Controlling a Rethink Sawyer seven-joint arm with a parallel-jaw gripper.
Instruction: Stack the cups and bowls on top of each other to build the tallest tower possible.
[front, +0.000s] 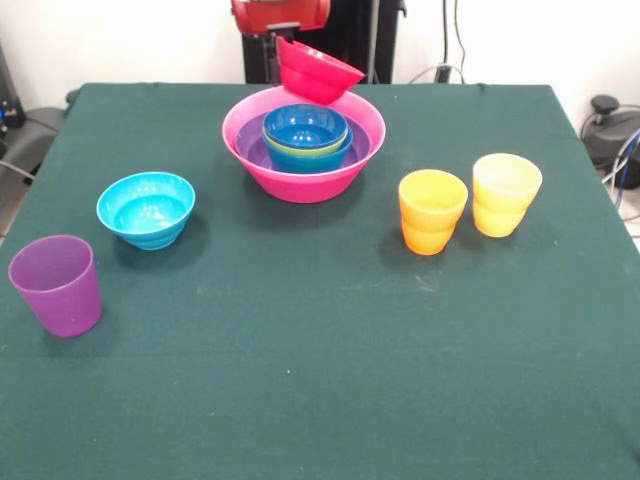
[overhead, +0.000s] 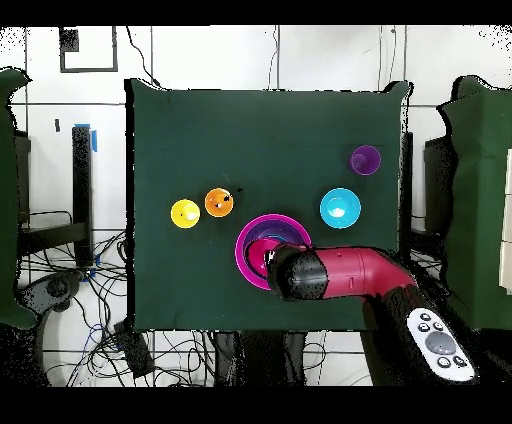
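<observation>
Front view, item one: my claw (front: 282, 40) carries the small red-pink bowl (front: 318, 72), tilted, by its left rim above the hot-pink bowl (front: 303, 178) and its nested stack, apparently for adding; finger spread hidden, cannot tell.

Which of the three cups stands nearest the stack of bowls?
The orange cup. It stands nearer the pink bowl than the yellow cup beside it; the purple cup is farthest.
</observation>
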